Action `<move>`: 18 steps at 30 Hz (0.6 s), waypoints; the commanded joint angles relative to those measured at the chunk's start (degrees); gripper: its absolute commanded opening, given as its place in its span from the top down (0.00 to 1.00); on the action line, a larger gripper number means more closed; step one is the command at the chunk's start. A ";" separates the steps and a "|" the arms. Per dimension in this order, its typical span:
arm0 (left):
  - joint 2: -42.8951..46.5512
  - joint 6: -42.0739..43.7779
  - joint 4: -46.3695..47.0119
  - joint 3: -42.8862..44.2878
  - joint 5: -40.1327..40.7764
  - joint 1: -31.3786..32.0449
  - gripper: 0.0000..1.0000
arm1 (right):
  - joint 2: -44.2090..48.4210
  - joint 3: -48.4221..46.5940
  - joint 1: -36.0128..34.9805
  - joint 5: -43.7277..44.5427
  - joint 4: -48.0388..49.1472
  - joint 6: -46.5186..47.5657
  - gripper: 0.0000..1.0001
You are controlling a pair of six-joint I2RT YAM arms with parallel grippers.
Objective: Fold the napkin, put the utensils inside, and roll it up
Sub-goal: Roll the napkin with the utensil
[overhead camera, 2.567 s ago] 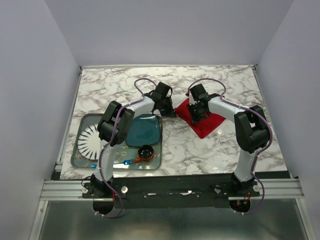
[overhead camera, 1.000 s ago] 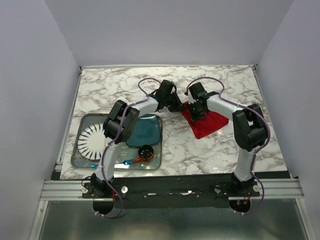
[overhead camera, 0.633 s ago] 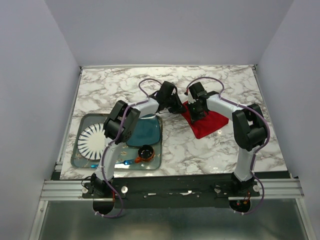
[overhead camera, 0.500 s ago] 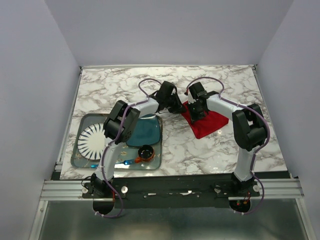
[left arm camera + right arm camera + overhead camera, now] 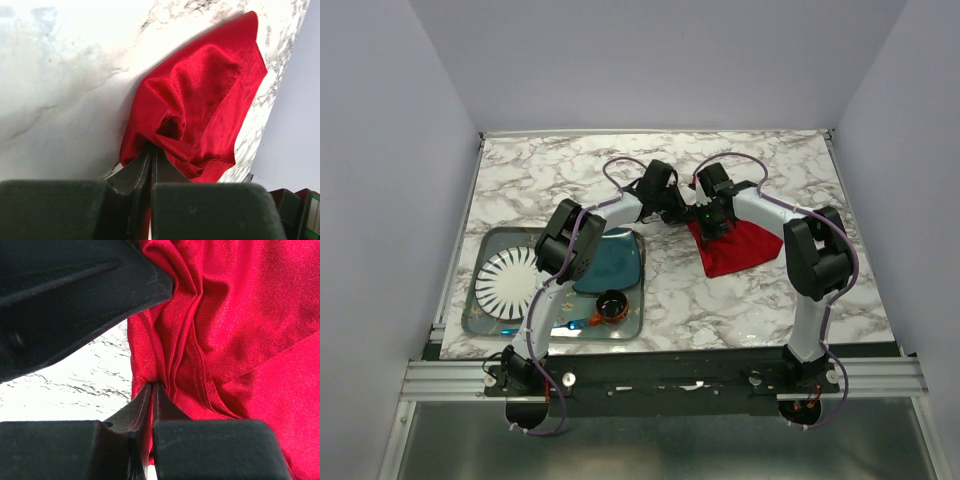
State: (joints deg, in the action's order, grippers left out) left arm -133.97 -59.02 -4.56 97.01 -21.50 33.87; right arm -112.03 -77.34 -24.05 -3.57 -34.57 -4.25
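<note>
The red napkin (image 5: 738,247) lies bunched on the marble table, right of centre. My left gripper (image 5: 685,211) reaches in from the left, and in the left wrist view it (image 5: 151,148) is shut on a fold at the crumpled napkin's (image 5: 205,95) near edge. My right gripper (image 5: 712,226) sits over the cloth's left part. In the right wrist view it (image 5: 154,385) is shut on a pleated fold of the napkin (image 5: 245,315), with the left arm's black body (image 5: 70,295) close beside. The utensils are out of both wrist views.
A grey tray (image 5: 470,318) at the near left holds a teal plate (image 5: 612,262), a white striped plate (image 5: 503,283), a small dark cup (image 5: 611,304) and a blue plastic utensil (image 5: 576,324). Walls enclose the table on three sides.
My left gripper has moved right with the napkin's left edge in its grip. The napkin's left side has bunched up and drawn rightward. The right gripper keeps its grip.
</note>
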 commanded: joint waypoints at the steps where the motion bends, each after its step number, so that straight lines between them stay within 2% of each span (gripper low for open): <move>1: -2.35 2.51 -12.84 -0.94 7.95 -0.56 0.92 | -5.48 1.76 0.41 2.34 -1.73 1.97 0.88; 4: -0.33 3.13 -14.86 -3.48 9.28 -1.17 0.94 | -5.57 1.49 0.41 2.26 -1.99 1.97 0.88; 6: 2.82 3.21 -12.60 -8.30 10.77 -1.61 0.94 | -5.66 1.40 0.41 1.99 -2.34 2.40 0.88; 10: 6.09 4.18 -11.62 -11.40 12.00 -2.84 0.94 | -6.01 1.05 0.41 1.38 -2.96 3.37 0.88; 18: 11.00 4.98 -4.95 -11.13 5.86 -2.49 0.78 | -6.01 0.61 0.41 0.41 -3.32 3.72 0.88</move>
State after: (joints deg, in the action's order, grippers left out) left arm -126.30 -56.14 -9.08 87.90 -16.49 31.73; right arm -112.95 -78.74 -24.03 -4.45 -35.51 -1.93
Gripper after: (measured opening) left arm 0.181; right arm 0.119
